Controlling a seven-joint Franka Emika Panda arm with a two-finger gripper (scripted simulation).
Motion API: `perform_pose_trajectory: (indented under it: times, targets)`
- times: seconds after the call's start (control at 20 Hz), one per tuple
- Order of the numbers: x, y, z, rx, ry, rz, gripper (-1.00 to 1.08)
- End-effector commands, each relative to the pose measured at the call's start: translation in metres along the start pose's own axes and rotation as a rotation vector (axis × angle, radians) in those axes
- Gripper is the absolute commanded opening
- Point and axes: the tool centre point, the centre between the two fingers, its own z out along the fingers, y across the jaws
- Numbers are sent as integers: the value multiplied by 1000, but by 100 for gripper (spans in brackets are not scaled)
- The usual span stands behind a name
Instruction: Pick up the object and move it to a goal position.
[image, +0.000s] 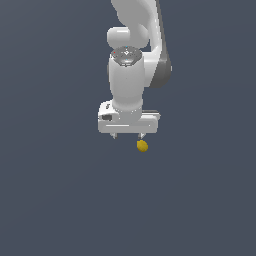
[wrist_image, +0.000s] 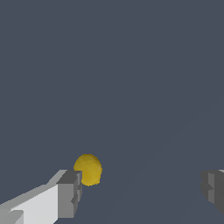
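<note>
**Object is sitting off to one side of the open claw, not between the fingers**

So the gripper (image: 128, 135) hangs well above the dark flat floor (image: 50, 200) with its jaws spread wide and nothing in them. In the wrist view you can see one finger pad (wrist_image: 70, 192) down in one corner and the other one (wrist_image: 214, 190) way across the frame, with a big gap between.

The object (image: 142, 145), the little yellow-orange egg-ish lump, is resting on the floor well below one finger. In the exterior view it's under the fingertip on that view's right. In the wrist view the object (wrist_image: 88, 169) peeks out from behind that same pad, well below it, but it's beyond the finger rather than in the gap.

My guess: closing now would miss it. The hand needs to shift sideways toward the lump and a bit forward, then come down, so it ends up centred between the pads. It looks near-round, so the long axis barely matters.
</note>
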Motion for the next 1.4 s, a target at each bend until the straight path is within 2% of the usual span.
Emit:
perform_pose_trajectory:
  times: [0.0, 0.45, 0.8, 1.1, 1.35]
  targets:
    - [0, 0, 0, 0, 0, 0, 100]
    - [-4, -15, 10, 32, -10, 17, 100]
    - [-7, -18, 16, 30, -13, 22, 100]
    - [-20, -32, 43, 19, -28, 48, 100]
    - [-41, -51, 79, 3, -46, 82, 100]
